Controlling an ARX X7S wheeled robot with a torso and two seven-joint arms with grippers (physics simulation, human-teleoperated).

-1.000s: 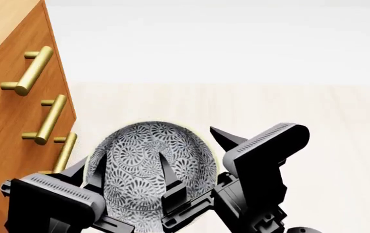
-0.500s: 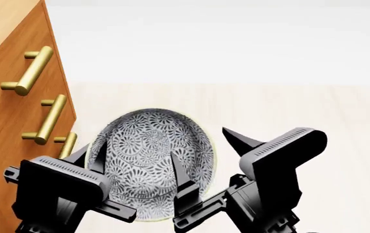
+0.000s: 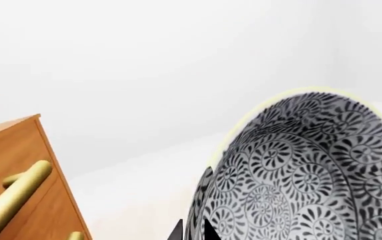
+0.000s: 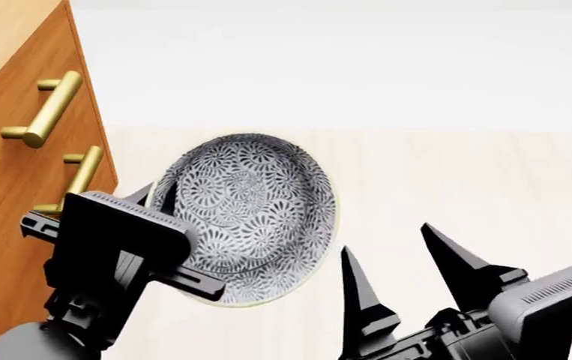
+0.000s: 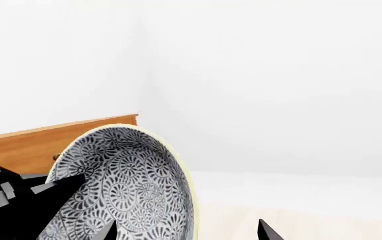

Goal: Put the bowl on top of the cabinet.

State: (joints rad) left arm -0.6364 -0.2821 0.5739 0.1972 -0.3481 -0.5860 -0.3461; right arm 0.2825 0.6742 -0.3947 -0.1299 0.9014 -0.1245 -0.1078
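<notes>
The bowl (image 4: 249, 216) is up in the air, tilted, beside the cabinet's (image 4: 10, 195) front and level with its brass handles (image 4: 46, 109). It isn't on top yet, so lifting higher and setting down are left, I'd say. The left claw (image 4: 156, 225) grasps the bowl's rim on the cabinet side. The right claw (image 4: 405, 281) hangs released, its pointed black fingers spread and off the bowl. The bowl is glossy ceramic, deep and round, with dense grey-black flowers and a thin pale rim. The cabinet is warm orange-brown wood under a lighter top.
</notes>
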